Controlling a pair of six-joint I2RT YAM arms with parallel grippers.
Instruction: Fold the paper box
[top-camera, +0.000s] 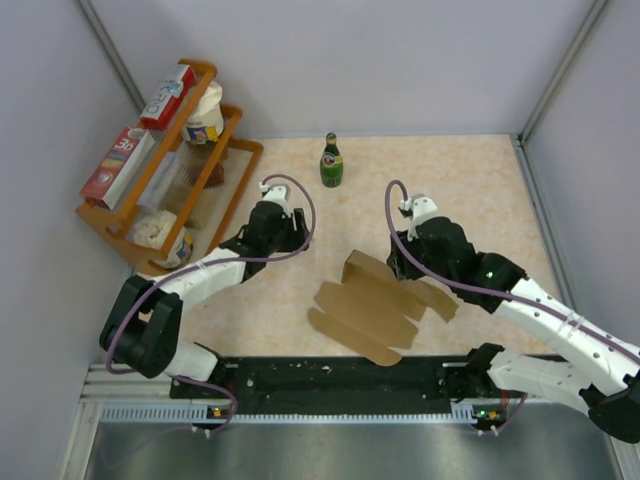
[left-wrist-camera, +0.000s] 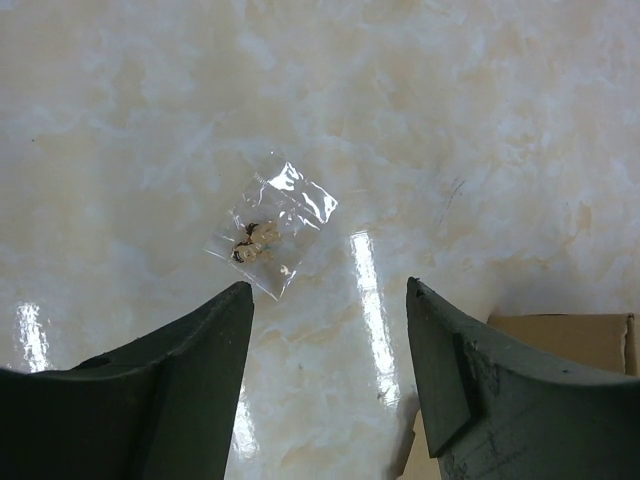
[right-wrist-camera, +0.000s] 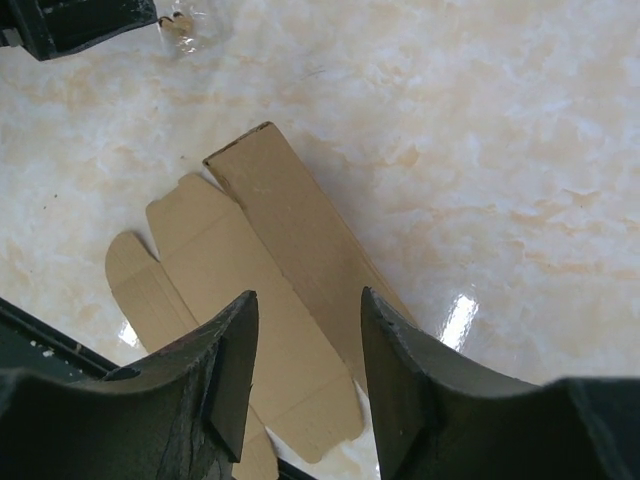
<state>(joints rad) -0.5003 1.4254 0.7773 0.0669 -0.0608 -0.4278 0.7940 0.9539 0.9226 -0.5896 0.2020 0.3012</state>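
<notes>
The marbled table (top-camera: 470, 180) carries everything. Taking the green bottle (top-camera: 331, 161) as the mark, the wooden rack (top-camera: 247, 150) stands to its left against the wall. The paper box (top-camera: 375, 305) lies on the near side of the bottle, toward the arm bases. It is a brown die-cut sheet, mostly flat, though its far panel seems to be lifted off the table (the overhead view is too small to be sure). I judge it light and thin, stiff across each panel but ready to bend along its scored creases, and likely to skate on the glossy top. A raised edge or an outer flap looks the best place to pinch, with the other arm pinning the sheet. The right gripper (right-wrist-camera: 308, 296), near and right of the bottle, hangs with its jaws apart and empty directly over the long panel. The left gripper (left-wrist-camera: 330, 288), near and left of the bottle, is also spread and empty, beside the box's left corner. A small clear bag (left-wrist-camera: 272, 225) lies just ahead of its fingers.
</notes>
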